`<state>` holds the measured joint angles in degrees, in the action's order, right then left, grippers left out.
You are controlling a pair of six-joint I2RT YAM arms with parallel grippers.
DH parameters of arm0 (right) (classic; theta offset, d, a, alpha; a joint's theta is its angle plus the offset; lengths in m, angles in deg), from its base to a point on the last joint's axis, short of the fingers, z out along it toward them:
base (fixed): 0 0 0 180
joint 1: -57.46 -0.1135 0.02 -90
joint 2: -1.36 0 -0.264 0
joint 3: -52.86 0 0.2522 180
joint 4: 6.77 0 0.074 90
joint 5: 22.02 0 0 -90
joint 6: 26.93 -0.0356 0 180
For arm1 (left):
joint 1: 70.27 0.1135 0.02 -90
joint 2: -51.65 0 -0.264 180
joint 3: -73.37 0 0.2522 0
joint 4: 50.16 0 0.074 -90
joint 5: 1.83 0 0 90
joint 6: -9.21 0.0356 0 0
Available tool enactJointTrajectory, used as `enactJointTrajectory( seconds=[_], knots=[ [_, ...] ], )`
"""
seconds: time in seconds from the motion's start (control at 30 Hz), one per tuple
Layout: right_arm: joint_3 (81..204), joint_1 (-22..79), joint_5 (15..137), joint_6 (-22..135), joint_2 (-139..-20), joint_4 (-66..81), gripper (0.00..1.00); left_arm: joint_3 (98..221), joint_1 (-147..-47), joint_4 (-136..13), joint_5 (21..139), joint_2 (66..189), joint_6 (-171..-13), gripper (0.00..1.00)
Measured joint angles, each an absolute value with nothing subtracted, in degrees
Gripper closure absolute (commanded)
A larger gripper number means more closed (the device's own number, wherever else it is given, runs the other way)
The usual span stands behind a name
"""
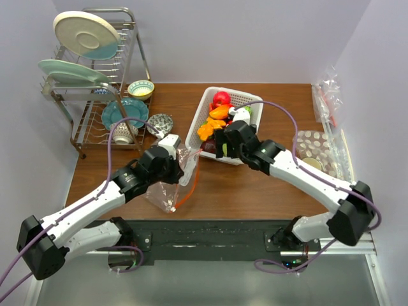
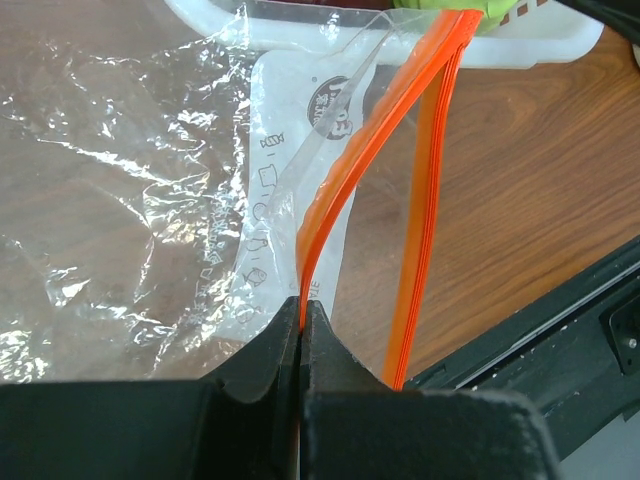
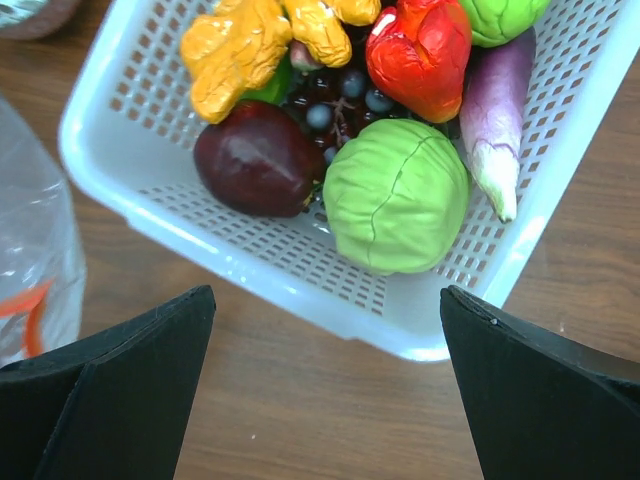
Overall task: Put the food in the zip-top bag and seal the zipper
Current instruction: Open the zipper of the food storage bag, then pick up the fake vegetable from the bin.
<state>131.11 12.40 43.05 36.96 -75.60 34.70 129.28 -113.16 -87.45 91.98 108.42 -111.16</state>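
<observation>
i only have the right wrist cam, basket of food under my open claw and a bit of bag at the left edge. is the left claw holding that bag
Observer: Yes. The left claw is shut on one side of the zipper at the mouth of the zip-top bag.
Operator: is the mouth open
Observer: Yes. In the left wrist view the other orange-red strip stands apart from the gripped one, with a clear gap between them.
Operator: anything in the bag yet
Observer: From above it looks empty. The food I can see sits in the white basket.
</observation>
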Motion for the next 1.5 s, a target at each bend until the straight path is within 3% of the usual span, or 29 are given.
enactJointTrajectory(
  seconds=[0.6,0.63,0.67,0.77,0.9,1.03,1.5],
  knots=[
    [140.05,16.86,38.81,38.66,-98.62,36.79,0.02,128.95,-113.16,-87.43,92.92,107.68,-110.57,1.0],
    [140.36,17.1,38.35,38.62,-99.21,36.82,0.03,128.95,-113.16,-87.43,92.92,107.68,-110.44,1.0],
    [140.77,17.41,37.65,38.53,-99.76,36.84,0.17,128.95,-113.16,-87.45,92.92,107.68,-110.17,1.0],
    [141.26,18.02,36.72,38.38,-100.59,36.88,0.34,128.95,-113.16,-87.49,92.92,107.68,-110.04,1.0],
    [141.34,18.43,37.33,38.62,-100.04,37.14,0.39,128.95,-113.16,-87.53,92.94,107.68,-109.69,1.0],
    [141.06,18.46,39.75,38.71,-96.26,37.93,0.47,128.95,-113.16,-87.53,92.94,107.68,-109.65,1.0],
    [131.07,18.41,57.44,39.15,-63.63,31.55,0.46,129.04,-113.16,-88.08,92.94,107.77,-109.63,1.0]
  ],
)
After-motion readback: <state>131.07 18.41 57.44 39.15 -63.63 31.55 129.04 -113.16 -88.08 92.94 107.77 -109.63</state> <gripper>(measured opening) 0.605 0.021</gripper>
